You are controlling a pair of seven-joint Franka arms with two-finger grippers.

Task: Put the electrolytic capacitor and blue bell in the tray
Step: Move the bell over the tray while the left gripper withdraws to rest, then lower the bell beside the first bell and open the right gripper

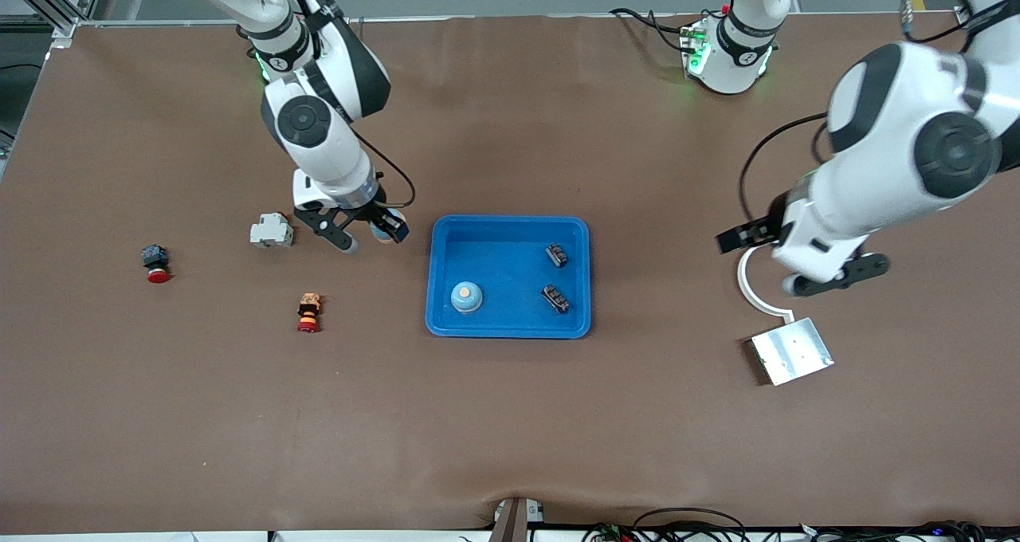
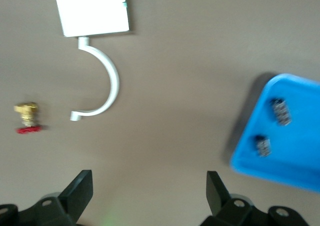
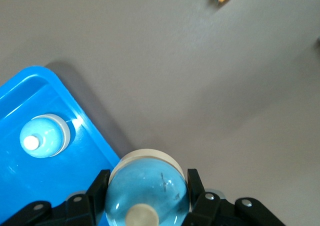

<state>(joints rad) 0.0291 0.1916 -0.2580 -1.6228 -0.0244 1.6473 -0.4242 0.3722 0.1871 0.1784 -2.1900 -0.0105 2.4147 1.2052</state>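
Observation:
The bright-blue tray (image 1: pixel 510 328) sits mid-table and shows in both wrist views (image 2: pixel 295 168) (image 3: pixel 30 86). In it lie one blue bell (image 1: pixel 466 296) (image 3: pixel 42 136) and two small black ribbed parts (image 1: pixel 556 254) (image 1: pixel 555 298) (image 2: pixel 281 111). I cannot tell whether either is the electrolytic capacitor. My right gripper (image 1: pixel 370 237) (image 3: pixel 147 178) is shut on a second blue bell (image 1: pixel 388 229) (image 3: pixel 145 193), held over the table just beside the tray's rim at the right arm's end. My left gripper (image 1: pixel 837 277) (image 2: pixel 150 191) is open and empty, over bare table toward the left arm's end.
A grey-white block (image 1: pixel 271 229) lies beside my right gripper. A black-and-red button (image 1: pixel 156 263) and an orange-and-red part (image 1: pixel 308 312) lie toward the right arm's end. A metal plate (image 1: pixel 791 351) (image 2: pixel 92 8) with a white curved piece (image 2: pixel 107 86) lies near my left gripper.

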